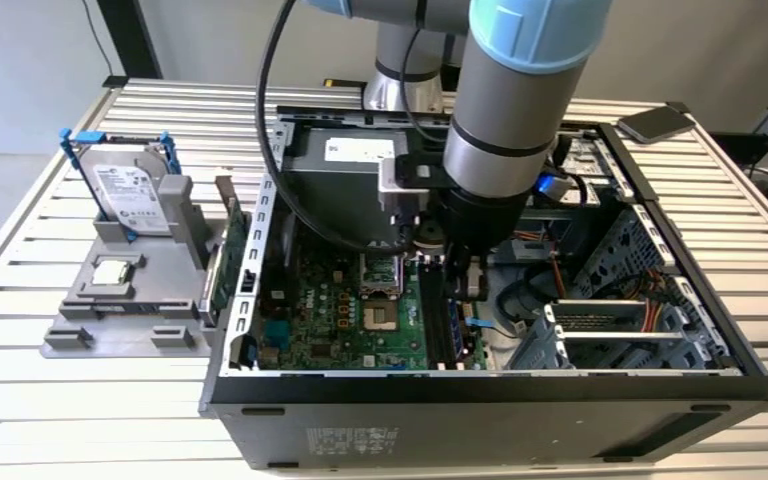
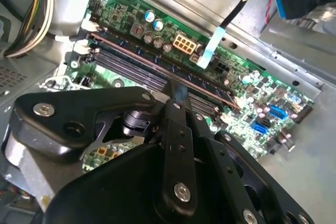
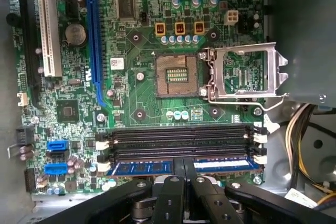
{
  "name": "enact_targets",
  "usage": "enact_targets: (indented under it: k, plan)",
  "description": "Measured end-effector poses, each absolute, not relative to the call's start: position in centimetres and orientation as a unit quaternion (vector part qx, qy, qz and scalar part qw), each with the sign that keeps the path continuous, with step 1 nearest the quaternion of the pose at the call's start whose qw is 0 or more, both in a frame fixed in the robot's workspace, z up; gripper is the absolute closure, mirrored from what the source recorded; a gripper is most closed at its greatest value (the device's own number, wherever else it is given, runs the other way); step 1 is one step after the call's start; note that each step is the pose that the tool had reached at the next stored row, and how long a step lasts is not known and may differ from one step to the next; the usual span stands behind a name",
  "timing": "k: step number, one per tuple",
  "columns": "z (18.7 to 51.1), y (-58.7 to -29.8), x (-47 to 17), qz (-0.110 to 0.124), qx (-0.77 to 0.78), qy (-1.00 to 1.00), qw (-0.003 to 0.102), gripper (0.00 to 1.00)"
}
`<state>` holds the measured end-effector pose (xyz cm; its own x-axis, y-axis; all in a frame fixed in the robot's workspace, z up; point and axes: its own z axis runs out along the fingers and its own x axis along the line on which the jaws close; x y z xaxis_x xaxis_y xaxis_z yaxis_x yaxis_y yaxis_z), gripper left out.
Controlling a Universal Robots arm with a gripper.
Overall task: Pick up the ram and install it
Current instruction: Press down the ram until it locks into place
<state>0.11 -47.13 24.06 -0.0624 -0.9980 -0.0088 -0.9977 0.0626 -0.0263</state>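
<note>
Gripper (image 3: 183,176) pinched narrow on the ram (image 3: 157,167), which sits in the memory slot nearest it, probably not fully seated. Beyond lie the empty slots (image 3: 178,139). Risk: tilted push jams it.

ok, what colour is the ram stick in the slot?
Blue board, seen best in the first wrist view: ram.

The gripper's (image 3: 184,174) black linkage hides the middle of the ram (image 3: 220,165).
</note>
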Motion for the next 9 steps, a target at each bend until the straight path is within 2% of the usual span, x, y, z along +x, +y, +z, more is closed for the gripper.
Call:
enact_targets:
  k: [9]
  plan:
    - [23.32, -47.13, 0.82, -0.007, -0.69, 0.724, 0.013, 1.0]
